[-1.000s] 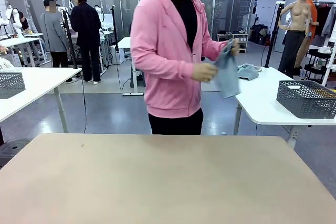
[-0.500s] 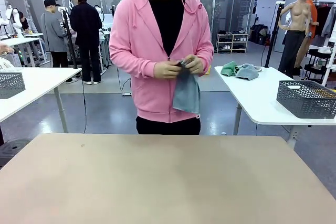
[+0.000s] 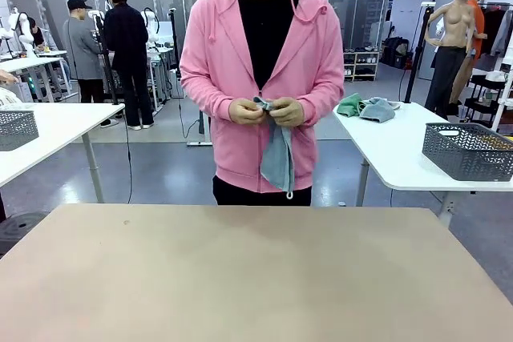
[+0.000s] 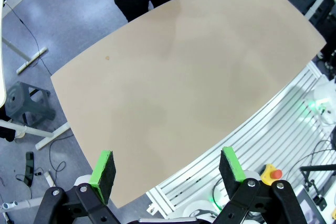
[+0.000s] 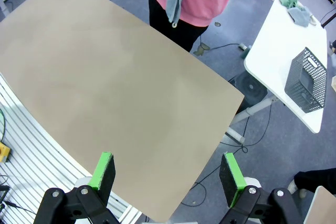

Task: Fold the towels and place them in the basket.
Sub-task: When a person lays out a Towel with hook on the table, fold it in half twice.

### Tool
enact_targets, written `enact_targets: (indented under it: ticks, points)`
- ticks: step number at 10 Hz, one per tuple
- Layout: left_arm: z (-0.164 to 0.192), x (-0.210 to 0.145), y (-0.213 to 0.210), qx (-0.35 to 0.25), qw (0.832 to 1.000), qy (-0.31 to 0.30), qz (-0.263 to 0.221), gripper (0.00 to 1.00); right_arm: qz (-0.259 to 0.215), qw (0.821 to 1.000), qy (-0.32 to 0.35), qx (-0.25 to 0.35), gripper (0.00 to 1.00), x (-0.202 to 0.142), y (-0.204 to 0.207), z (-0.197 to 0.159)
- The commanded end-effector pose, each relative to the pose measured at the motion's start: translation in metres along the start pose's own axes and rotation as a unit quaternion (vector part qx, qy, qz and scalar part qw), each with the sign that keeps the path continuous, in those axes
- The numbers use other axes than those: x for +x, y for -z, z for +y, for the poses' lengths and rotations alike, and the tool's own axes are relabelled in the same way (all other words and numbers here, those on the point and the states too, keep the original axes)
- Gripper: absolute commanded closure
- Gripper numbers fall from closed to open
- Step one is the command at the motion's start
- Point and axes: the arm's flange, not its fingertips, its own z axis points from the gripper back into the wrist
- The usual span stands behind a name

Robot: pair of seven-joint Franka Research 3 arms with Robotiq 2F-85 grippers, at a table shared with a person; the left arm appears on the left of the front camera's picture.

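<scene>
Far side: the person's hands (image 3: 245, 111) clutch a light grey-blue terry towel (image 3: 279, 158) — left gripper (image 4: 168, 169) and right gripper (image 5: 167, 172) hang open, empty; best wait until it lies flat on the tan table (image 3: 256, 278).

Front: fixed low at the surface's (image 3: 256, 278) near edge, facing across to the person (image 3: 264, 78) standing close at the far edge.
Left wrist: high, tilted down over the surface.
Right wrist: high, tilted down likewise.
Shared: surface top, person.
</scene>
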Motion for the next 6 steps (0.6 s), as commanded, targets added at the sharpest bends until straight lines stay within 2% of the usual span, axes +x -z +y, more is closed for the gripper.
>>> enact_targets:
  ticks: [1,6]
  points:
    - [0.0011,0.0028,-0.0032,0.001,1.000,0.001,0.002,0.00,0.001,1.000,0.000,0.000,0.00,0.0009,-0.0002,-0.0008]
    - [0.0011,0.0028,-0.0032,0.001,1.000,0.001,0.002,0.00,0.001,1.000,0.000,0.000,0.00,0.0009,-0.0002,-0.0008]
